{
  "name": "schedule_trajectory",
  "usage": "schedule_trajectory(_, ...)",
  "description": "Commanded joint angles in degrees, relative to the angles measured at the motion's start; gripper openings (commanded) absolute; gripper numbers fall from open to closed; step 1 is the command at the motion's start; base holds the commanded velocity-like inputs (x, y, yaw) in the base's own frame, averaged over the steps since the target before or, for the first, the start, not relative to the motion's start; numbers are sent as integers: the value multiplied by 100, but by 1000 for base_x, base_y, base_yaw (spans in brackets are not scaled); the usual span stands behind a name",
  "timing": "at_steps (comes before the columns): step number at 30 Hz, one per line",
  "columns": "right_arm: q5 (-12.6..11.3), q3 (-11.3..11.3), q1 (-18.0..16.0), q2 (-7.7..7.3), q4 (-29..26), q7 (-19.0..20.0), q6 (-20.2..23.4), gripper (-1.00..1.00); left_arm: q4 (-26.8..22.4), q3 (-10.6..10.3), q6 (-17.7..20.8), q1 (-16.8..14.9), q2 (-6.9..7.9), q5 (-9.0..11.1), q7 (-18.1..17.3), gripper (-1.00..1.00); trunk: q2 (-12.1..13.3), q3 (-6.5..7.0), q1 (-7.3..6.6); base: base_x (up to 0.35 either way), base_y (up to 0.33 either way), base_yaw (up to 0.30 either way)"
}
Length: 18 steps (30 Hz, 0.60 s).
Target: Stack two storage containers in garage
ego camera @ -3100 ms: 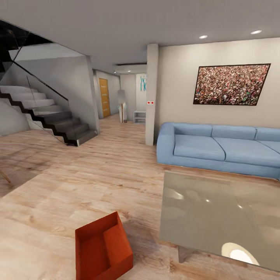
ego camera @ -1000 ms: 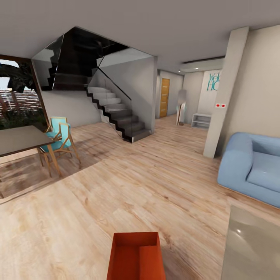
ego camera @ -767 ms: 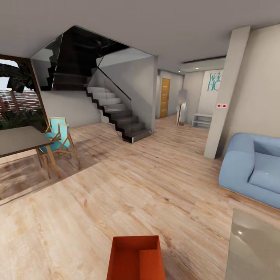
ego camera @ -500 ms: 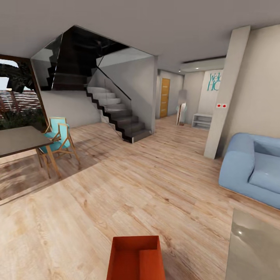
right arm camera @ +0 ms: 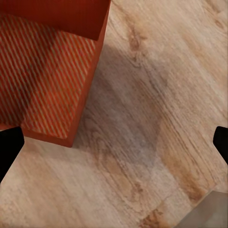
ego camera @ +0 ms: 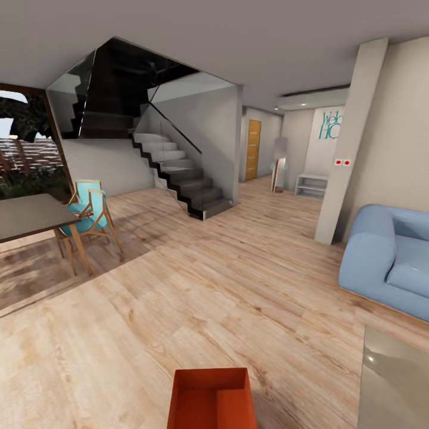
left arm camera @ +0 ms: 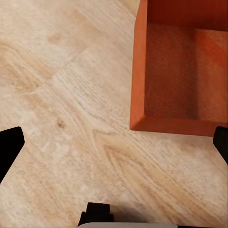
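Note:
One orange-red storage container [ego camera: 211, 398] sits on the light wood plank floor of the living room, at the bottom middle of the head view, open top up. In the left wrist view the container [left arm camera: 183, 71] lies beyond my left gripper [left arm camera: 114, 145], whose black fingertips [left arm camera: 8, 146] stand wide apart with only floor between them. The right wrist view shows the container [right arm camera: 47, 71] off to one side of my right gripper [right arm camera: 114, 145], also open over bare floor.
A blue sofa [ego camera: 390, 262] stands at the right, with a glossy grey low table [ego camera: 396, 387] near it. At the left are a dining table [ego camera: 30, 214] and a teal chair [ego camera: 89, 214]. A staircase [ego camera: 179, 176] and a hallway with a wooden door [ego camera: 253, 149] lie ahead.
The camera has turned left since the earliest frame, bringing the container to the bottom middle. In the last second the view has drifted slightly; the container stays on the floor.

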Motion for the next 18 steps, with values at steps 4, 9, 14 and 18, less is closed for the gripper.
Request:
schedule_trajectory(4, 23, 15, -3, -3, 3, -5, -18, 100, -8, 5, -2, 3, 1, 56, -35, 100, -3, -5, 0, 3, 1, 0)
schedule_trajectory(9, 24, 20, -4, -3, 3, -2, -19, 100, -8, 5, -2, 3, 1, 56, -35, 100, -3, -5, 0, 0, 0, 0)
schedule_trajectory(14, 24, 14, -3, -5, 3, -2, -20, 100, -8, 2, -2, 3, -6, 56, -35, 100, -3, -5, 0, 0, 0, 0)
schedule_trajectory(18, 10, 14, -4, -5, 3, -2, -13, 100, -15, 6, -2, 3, -1, 56, -35, 100, -3, -5, 0, 166, 0, 0)
